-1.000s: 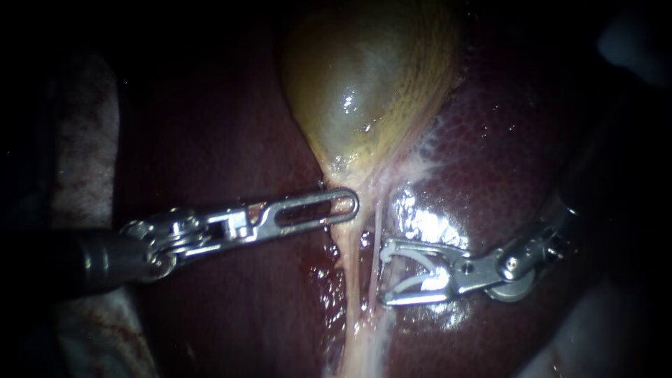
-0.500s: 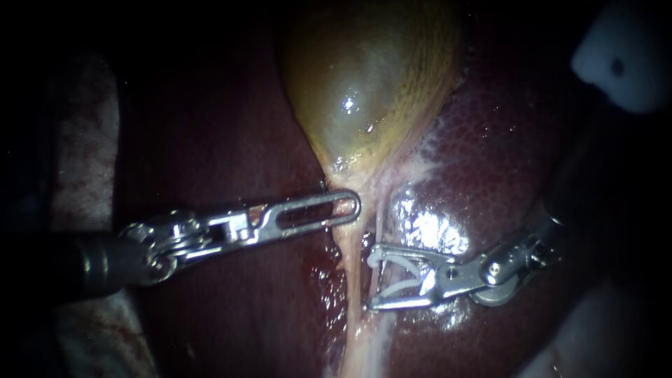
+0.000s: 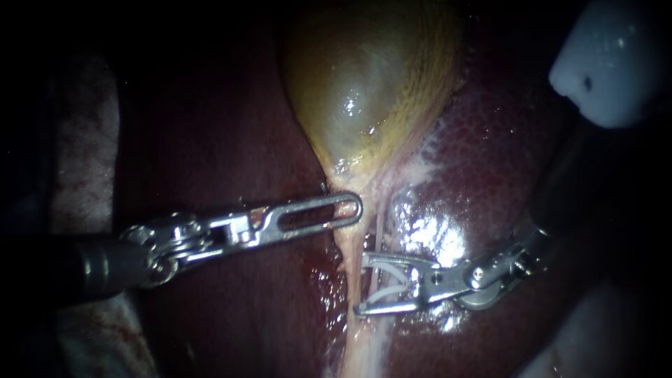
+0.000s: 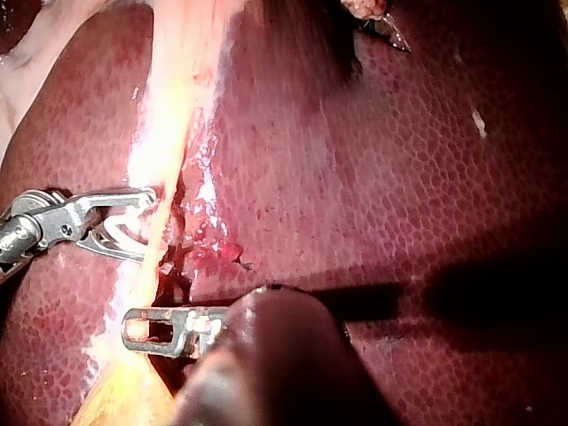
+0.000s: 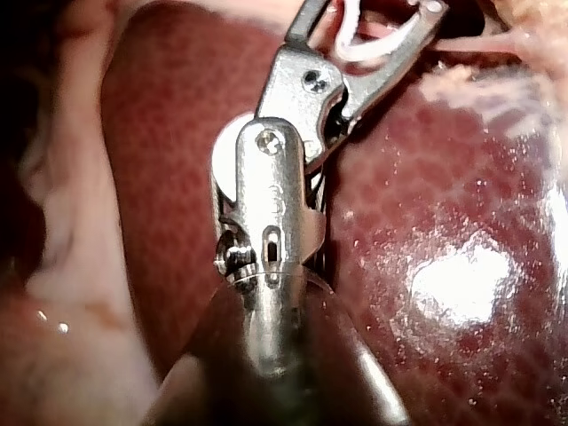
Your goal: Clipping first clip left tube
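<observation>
Your left instrument (image 3: 350, 207) comes in from the left. Its jaws are pressed together on the thin near end of the gallbladder (image 3: 371, 84). Your right instrument (image 3: 360, 283) has its jaws spread wide, with a white clip (image 3: 383, 294) held between them. Its tips reach the left tube (image 3: 352, 269), the pale strip that runs toward you from the gallbladder over the dark red liver (image 3: 490, 154).

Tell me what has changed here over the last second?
The right instrument, its jaws holding a white clip, has slid toward the pale tube below the gallbladder; the tips of its jaws now reach the tube. A white rounded object has come further into view at the upper right. The left instrument and the tissue stayed put.
</observation>
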Robot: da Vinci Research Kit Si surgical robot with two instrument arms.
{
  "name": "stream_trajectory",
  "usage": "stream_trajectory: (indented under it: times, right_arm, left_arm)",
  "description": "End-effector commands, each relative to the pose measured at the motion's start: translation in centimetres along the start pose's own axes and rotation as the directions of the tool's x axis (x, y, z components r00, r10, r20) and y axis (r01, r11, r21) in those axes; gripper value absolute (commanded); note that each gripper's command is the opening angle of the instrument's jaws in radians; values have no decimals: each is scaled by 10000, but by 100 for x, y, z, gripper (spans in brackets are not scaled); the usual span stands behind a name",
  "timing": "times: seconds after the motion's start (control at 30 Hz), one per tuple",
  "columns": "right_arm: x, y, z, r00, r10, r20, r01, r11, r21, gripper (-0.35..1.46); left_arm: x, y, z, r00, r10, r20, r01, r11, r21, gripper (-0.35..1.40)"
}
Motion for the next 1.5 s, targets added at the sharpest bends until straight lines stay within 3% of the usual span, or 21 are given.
stream_trajectory:
  times: [0.03,0.4,1.13,1.5]
  right_arm:
    - [-1,-1,2,10000,17,-5,-17,10000,20,60]
    - [-14,-8,27,9995,303,9,-303,9992,263,59]
    - [-16,-11,33,9988,482,56,-484,9978,446,50]
    - [-16,-12,32,9985,539,85,-543,9973,502,24]
  left_arm:
    - [0,0,0,10000,-5,0,5,10000,1,-35]
    - [0,0,0,10000,-5,0,5,10000,1,-35]
    - [0,0,0,10000,-4,1,4,10000,1,-35]
    - [-1,0,0,10000,-1,0,1,10000,0,-35]
